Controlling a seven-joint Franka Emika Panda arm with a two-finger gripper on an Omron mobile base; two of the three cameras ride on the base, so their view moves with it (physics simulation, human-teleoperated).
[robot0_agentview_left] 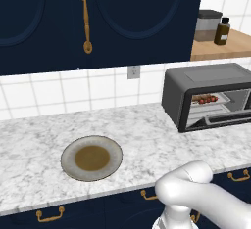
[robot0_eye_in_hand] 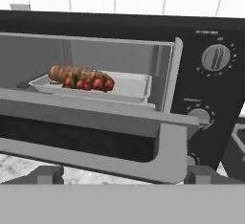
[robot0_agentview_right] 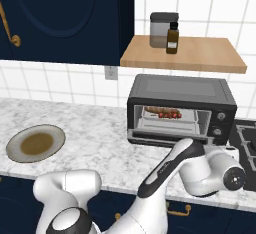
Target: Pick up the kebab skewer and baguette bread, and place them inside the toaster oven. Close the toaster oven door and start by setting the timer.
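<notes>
**Fingers spread at the half-raised oven door, food on the tray inside**

From my seat at the controls, the hand view shows the gripper [robot0_eye_in_hand: 123, 176] with its two dark fingertips [robot0_eye_in_hand: 45, 174] standing wide apart, clamped on nothing. Between and just above them runs the dark grey drop-down toaster oven door [robot0_eye_in_hand: 95, 146], part-way raised, its top edge and bar handle well above the tips; I cannot tell whether either tip touches it.

Beyond the left fingertip, past the door and inside the dark grey boxy toaster oven [robot0_eye_in_hand: 119, 24], sits a pale metal tray [robot0_eye_in_hand: 129, 86]. On its left half lies the golden-brown ridged baguette bread [robot0_eye_in_hand: 64, 72], and just in front of it, touching or nearly so, the thin kebab skewer with red and dark chunks [robot0_eye_in_hand: 91, 83].

Above the right fingertip, on the oven's black control panel, I see a round grey upper knob [robot0_eye_in_hand: 216, 57] and a second knob [robot0_eye_in_hand: 201, 115] below it.

In the right base view, a round brown-centred plate [robot0_agentview_right: 35, 143] rests on the white marble counter [robot0_agentview_right: 100, 143], well apart to the left of the oven.
</notes>
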